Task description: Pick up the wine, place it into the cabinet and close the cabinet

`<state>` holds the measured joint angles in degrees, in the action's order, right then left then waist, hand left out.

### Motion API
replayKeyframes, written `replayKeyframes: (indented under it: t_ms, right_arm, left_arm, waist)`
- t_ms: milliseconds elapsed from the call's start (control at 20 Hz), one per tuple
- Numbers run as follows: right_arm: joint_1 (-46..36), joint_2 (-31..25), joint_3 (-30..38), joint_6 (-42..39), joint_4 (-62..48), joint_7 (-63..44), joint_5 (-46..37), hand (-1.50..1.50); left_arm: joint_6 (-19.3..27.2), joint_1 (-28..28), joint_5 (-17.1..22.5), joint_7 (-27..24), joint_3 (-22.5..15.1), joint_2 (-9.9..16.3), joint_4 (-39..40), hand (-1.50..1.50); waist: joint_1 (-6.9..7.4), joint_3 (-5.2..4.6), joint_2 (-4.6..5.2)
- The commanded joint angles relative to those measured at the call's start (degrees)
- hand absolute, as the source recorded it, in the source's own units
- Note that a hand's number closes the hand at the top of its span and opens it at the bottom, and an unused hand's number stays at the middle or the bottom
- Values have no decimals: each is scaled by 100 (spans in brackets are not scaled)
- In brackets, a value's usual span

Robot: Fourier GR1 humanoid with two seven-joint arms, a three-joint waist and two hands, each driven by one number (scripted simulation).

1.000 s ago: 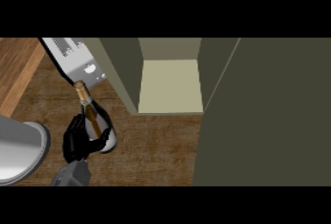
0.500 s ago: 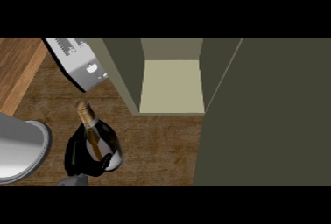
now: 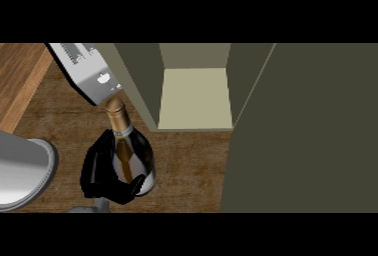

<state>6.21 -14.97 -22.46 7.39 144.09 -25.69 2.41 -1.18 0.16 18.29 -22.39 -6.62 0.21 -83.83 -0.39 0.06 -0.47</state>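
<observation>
A black hand (image 3: 103, 172) has its fingers and thumb curled round the body of the dark glass wine bottle with a gold foil neck (image 3: 127, 150), so it is clamped on the bottle. It comes in at the left of the view, so I take it for the left hand; the right hand does not show. The bottle is over the brown wooden surface (image 3: 184, 165), with its neck pointing up the view towards the grey boxy appliance (image 3: 88, 75), and the cork end is just beside that appliance's lower corner.

The olive-green cabinet (image 3: 140, 80) stands open, just to the right of the bottle. Its pale inner shelf (image 3: 196, 97) is bare, and its large dark door (image 3: 303, 130) is swung out at the right.

To do this step well, I think the hand should carry the bottle to the right, keep the neck away from the appliance and from the cabinet's left wall, and set it down well inside the shelf, so that the door can swing shut afterwards without touching it.

The bottle has a gold strip label, but no brand or writing can be read on it. The marks on the appliance are too small to read
</observation>
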Motion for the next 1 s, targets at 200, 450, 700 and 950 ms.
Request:
replayKeyframes:
  t_ms: [200, 450, 700, 950]
  right_arm:
    - [121, 11, 125, -56, 963, -342, 387, -150]
    - [160, -9, 222, -41, 1103, -490, 435, -150]
    - [710, -181, 380, -416, 1144, -16, 641, -150]
    - [323, -47, 440, -291, 1136, -418, 561, -150]
  left_arm:
    - [1677, -714, 116, 944, -1184, -21, -718, 150]
    - [2730, -1574, 261, 1890, -1357, -21, -869, 150]
    - [2899, -2105, 304, 1515, -1215, -21, 72, 150]
    - [3282, -2519, 380, 1499, -1363, -21, 633, 150]
  waist:
    - [-29, -5, 31]
    - [-73, -4, 30]
    - [-108, -1, 43]
    - [-81, -8, 48]
